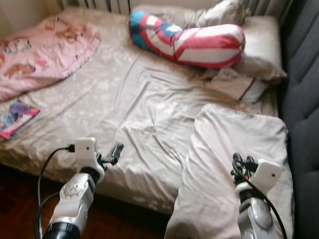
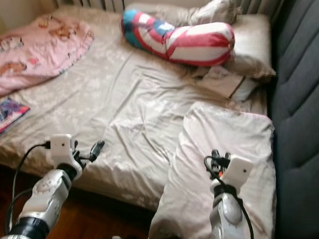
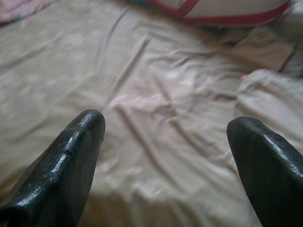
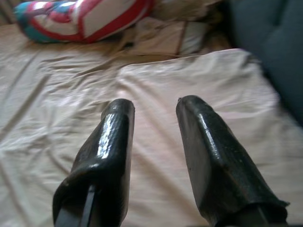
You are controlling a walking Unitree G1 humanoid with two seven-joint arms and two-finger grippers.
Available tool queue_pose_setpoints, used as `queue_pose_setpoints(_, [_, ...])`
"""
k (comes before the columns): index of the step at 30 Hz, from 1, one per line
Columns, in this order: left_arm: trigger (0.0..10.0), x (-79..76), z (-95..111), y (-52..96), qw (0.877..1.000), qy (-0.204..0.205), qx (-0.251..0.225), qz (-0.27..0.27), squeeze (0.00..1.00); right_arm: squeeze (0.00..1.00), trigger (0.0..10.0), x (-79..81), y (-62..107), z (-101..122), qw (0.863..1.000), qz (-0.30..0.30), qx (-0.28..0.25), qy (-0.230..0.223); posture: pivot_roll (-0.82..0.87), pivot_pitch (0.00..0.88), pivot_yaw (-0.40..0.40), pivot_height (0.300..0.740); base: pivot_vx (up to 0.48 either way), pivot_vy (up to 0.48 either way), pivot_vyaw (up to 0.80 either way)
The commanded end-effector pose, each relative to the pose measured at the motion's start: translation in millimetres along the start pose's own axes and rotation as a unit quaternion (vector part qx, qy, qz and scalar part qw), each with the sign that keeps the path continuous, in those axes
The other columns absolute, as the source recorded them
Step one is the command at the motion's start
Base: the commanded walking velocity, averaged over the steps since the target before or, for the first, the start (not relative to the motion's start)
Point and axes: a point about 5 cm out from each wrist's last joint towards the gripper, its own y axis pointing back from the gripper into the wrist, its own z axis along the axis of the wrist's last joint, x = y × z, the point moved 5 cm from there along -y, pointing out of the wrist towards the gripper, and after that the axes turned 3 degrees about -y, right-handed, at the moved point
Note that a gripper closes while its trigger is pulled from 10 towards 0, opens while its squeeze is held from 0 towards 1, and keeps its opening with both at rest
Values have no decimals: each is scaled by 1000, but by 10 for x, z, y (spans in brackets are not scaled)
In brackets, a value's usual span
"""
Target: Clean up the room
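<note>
the robot faces an unmade bed [image 1: 121, 110] with rumpled sheets. the right pincer [image 4: 154, 111] hovers over a pale pillow [image 1: 228, 159] that lies askew and sags off the bed's near edge, its fingers parted narrowly with nothing between them, probably lining up to seize it. the left pincer [image 3: 165, 127] is spread wide and empty above the sheet. a striped bolster [image 1: 188, 41] lies near the headboard, a pink blanket [image 1: 36, 58] and a book [image 1: 11, 119] at the left.
</note>
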Motion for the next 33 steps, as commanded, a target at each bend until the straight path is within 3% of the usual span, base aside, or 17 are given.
queue_pose_setpoints(1, [10000,31,-73,30,1000,-12,13,1,0,0,10000,-7,-7,-20,1000,-4,3,-1,-61,90,2,740,0,0,0])
queue_pose_setpoints(15, [10000,27,-61,14,1000,-14,10,-2,0,0,10000,-48,-18,-24,1000,-17,0,-1,-58,107,5,740,0,0,0])
queue_pose_setpoints(28, [10000,33,-88,21,1000,-13,12,3,0,0,10000,18,-49,-40,1000,-7,4,7,-58,112,-7,740,0,0,0])
queue_pose_setpoints(33, [10000,42,-178,24,1000,-5,30,7,0,0,10000,26,-31,-232,999,-6,40,12,-53,111,-7,740,0,0,0])
